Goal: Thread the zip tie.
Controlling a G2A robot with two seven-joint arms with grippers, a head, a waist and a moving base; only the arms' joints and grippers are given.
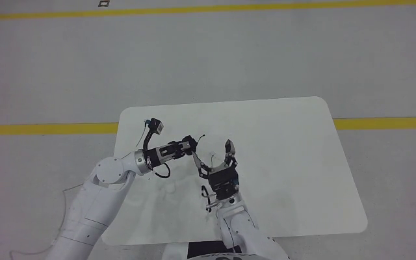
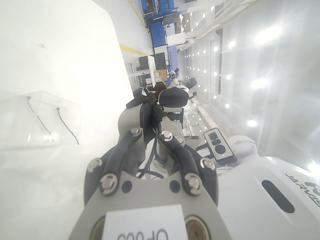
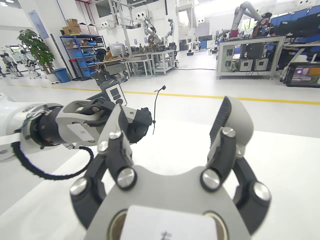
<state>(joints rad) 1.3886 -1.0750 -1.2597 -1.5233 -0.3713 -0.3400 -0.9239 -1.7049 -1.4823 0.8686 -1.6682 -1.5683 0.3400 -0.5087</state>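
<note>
A thin black zip tie stands nearly upright, its small head at the upper end. My left gripper is shut on the tie's lower part, above the table's middle left. In the top view the same tie pokes out from the left gripper. My right gripper is open and holds nothing, its ribbed pads wide apart. It sits just beside the left gripper, a short way from the tie. The right gripper comes in from the table's near edge. In the left wrist view, the left gripper's fingertips are pressed together.
A clear plastic tray holding two spare black zip ties lies on the white table near the left arm. The table's right half is bare. Yellow floor lines run beyond the table.
</note>
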